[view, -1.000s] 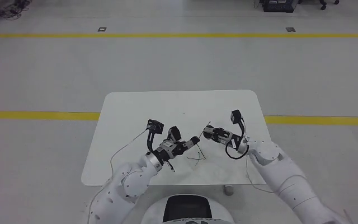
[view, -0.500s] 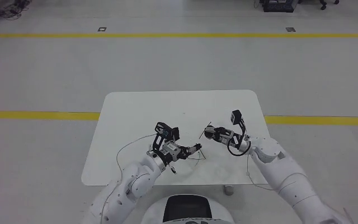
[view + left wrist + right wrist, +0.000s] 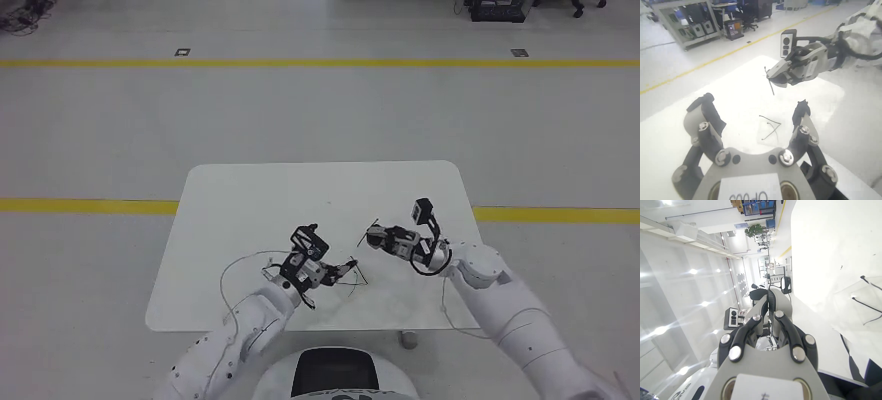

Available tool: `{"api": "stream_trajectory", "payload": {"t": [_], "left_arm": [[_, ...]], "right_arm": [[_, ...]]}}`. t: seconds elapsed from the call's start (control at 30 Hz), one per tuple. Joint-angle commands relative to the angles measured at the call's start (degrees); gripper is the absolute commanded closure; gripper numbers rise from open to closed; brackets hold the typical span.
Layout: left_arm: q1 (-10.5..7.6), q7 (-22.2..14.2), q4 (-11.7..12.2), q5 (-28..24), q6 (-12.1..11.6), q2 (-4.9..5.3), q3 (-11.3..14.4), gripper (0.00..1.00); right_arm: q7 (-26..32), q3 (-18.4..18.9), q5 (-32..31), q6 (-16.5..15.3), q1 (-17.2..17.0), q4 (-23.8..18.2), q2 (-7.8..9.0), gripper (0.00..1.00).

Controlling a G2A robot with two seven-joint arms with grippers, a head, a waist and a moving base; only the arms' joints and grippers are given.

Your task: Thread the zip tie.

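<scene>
**Right claw point(image 3: 770, 76) pinches zip tie point(image 3: 770, 86); left claw point(image 3: 754, 100) spread wide, empty**

The zip tie hangs above the middle of the table point(image 3: 250, 200); spare ties point(image 3: 772, 126) lie on the table. Risk: the thin tie twists in the pinch, so its tip misses the head slot.

A thin black zip tie point(image 3: 771, 89) hangs tilted above the table point(image 3: 730, 102) — pinched near its head. Loose ties point(image 3: 774, 130) lie crossed toward the front edge.

Black zip tie point(image 3: 366, 232) in right pincer point(image 3: 371, 238)
</scene>
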Motion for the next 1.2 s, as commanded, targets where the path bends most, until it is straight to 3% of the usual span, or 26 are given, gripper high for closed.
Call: {"api": "stream_trajectory", "payload": {"t": [0.0, 0.17, 0.43, 0.5, 0.6, 0.63, 0.7, 0.77, 0.8, 1.1, 1.17], "left_arm": [[-0.08, 0.84, 0.08, 0.63, 0.41, -0.04, 0.24, 0.0], [-0.08, 3.29, 0.44, 3.27, -1.17, 0.15, 0.71, 0.0], [-0.08, 3.4, 0.5, 3.41, -1.21, 0.16, 0.71, 0.0], [-0.41, 4.11, 0.66, 3.71, -2.72, 0.17, 1.18, 0.0], [-1.5, 3.74, 1.57, 10.56, -2.89, 0.44, 1.94, 0.0], [-1.95, 3.48, 1.76, 10.56, -2.55, 0.58, 2.39, 0.0], [-4.51, 1.76, 2.9, 10.56, -2.45, 1.45, 4.26, 0.0], [-7.65, -0.77, 3.66, 10.56, -0.05, 2.77, 7.42, 0.0], [-8.33, -1.18, 3.88, 10.56, 0.97, 3.14, 8.36, 0.0], [-8.37, -1.19, 3.96, 10.56, 1.02, 3.14, 8.36, 0.0], [-10.77, -2.17, 4.98, 10.56, 0.47, 3.72, 9.96, 0.0]], "right_arm": [[1.26, 0.36, 1.45, 0.81, 0.21, 0.77, -0.03, 1.0], [4.22, 0.63, 3.62, 3.46, 1.04, 2.46, -0.16, 1.0], [4.38, 0.62, 3.62, 3.64, 1.2, 2.68, -0.19, 1.0], [3.44, 0.47, 3.36, 3.94, 0.9, 2.19, -0.26, 1.0], [3.35, 0.53, 3.53, 4.97, 0.63, 1.54, -0.29, 1.0], [3.52, 0.59, 3.74, 5.28, 0.6, 1.49, -0.3, 1.0], [4.08, 0.74, 4.13, 5.63, 0.64, 1.5, -0.33, 1.0], [4.86, 0.79, 4.61, 5.87, 0.64, 1.62, -0.38, 1.0], [5.21, 0.84, 4.74, 5.93, 0.68, 1.7, -0.39, 1.0], [4.68, 0.84, 4.68, 5.93, 0.54, 1.55, -0.42, 1.0], [4.01, 0.73, 4.54, 6.79, 0.23, 0.78, -0.47, 1.0]]}}
